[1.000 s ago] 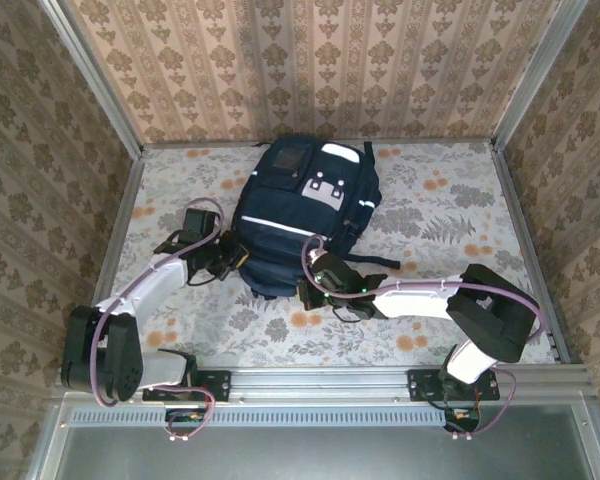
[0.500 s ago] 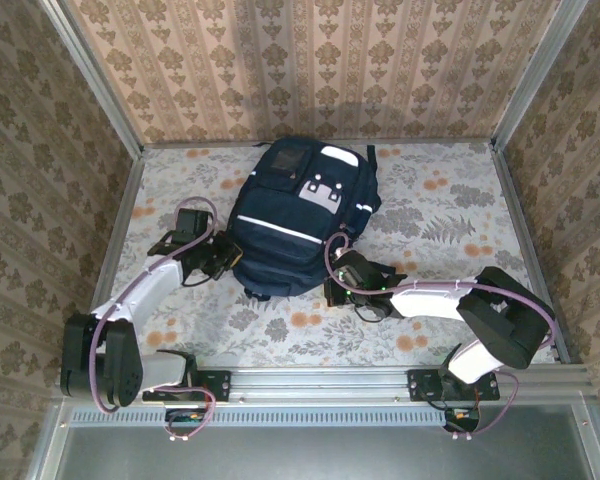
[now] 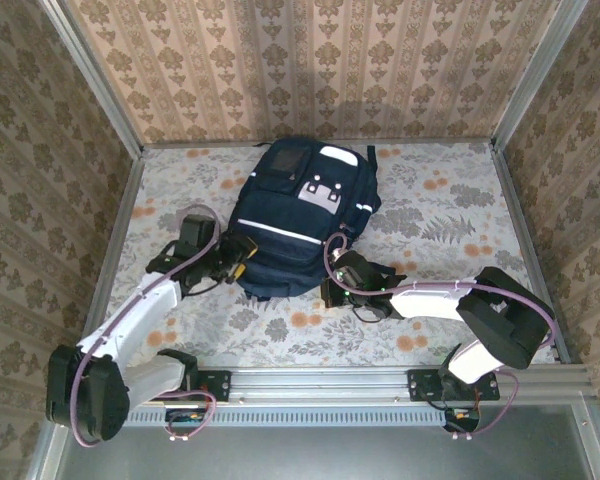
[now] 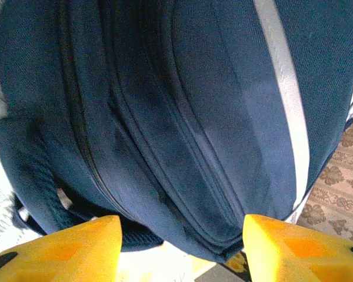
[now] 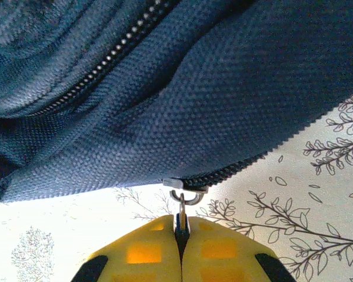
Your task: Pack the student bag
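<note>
While its two yellow fingers (image 5: 147,252) press flat together, the right pincer (image 5: 181,226) nips the small metal zipper pull (image 5: 183,203) that hangs from a slider at the lower edge of the navy backpack (image 5: 223,88). The pull's tab is caught in the seam between the pads. The black zipper track (image 5: 235,167) runs off to the right along the fabric edge, and a second zipper (image 5: 123,50) crosses the cloth higher up. In the top view this right pincer (image 3: 330,292) sits at the near right corner of the backpack (image 3: 300,225), with its white arm (image 3: 430,298) stretched low over the worktop (image 3: 450,200). The left pincer (image 3: 242,250) is at the bag's near left side. Its wrist camera shows the left pincer (image 4: 181,226) parted about halfway, its yellow fingertips (image 4: 76,247) standing well apart with nothing between them, close up against the backpack (image 4: 182,117). There, dark seams and a white stripe (image 4: 282,88) run down the bulging fabric. The backpack lies front-up in the middle of the floral worktop, its far end toward the patterned back wall (image 3: 310,70) and its near end between the two pincers. Grey-white patches (image 3: 325,190) mark its upper face. An aluminium rail (image 3: 380,380) lines the worktop's near edge.
</note>
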Available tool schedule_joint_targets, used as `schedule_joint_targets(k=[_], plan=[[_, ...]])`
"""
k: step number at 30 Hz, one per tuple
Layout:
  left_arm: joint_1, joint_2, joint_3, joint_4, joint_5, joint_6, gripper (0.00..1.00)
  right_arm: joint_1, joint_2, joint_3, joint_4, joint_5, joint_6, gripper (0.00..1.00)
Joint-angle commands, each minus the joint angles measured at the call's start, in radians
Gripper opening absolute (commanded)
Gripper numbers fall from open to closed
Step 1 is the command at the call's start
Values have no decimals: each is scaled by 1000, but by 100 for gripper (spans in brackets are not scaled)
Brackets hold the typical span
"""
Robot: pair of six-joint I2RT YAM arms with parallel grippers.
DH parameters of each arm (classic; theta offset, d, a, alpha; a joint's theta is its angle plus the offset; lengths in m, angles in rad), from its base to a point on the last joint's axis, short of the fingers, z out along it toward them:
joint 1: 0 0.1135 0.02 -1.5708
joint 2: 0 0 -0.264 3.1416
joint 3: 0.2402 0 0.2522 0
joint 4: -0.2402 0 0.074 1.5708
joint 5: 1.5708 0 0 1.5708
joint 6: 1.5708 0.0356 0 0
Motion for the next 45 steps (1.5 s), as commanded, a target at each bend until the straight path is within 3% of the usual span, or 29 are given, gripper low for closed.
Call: schedule_joint_targets(k=[1,8,17,20,22,25,32,40,45], plan=[[-58,20,-9,1,-43,-101,56,13,15,8,27,-40,8,0],[-151,81,-23,41,-75,-162,53,12,1,7,19,-10,9,0],[-147,151,-33,101,-119,-163,37,11,-4,2,13,-3,8,0],[-125,179,-14,101,-120,-133,28,7,-11,-4,5,4,3,0],[-106,187,-11,102,-115,-112,13,1,-23,-13,4,3,6,0],[-83,174,-21,96,-123,-101,0,-5,-38,-20,-19,18,6,0],[-41,132,-34,70,-128,-81,0,-65,-46,-37,-96,66,20,0],[-28,134,-40,68,-111,-69,0,-221,-11,-54,-53,87,99,0],[-46,137,-41,80,-96,-71,0,-293,59,15,-48,58,94,9]])
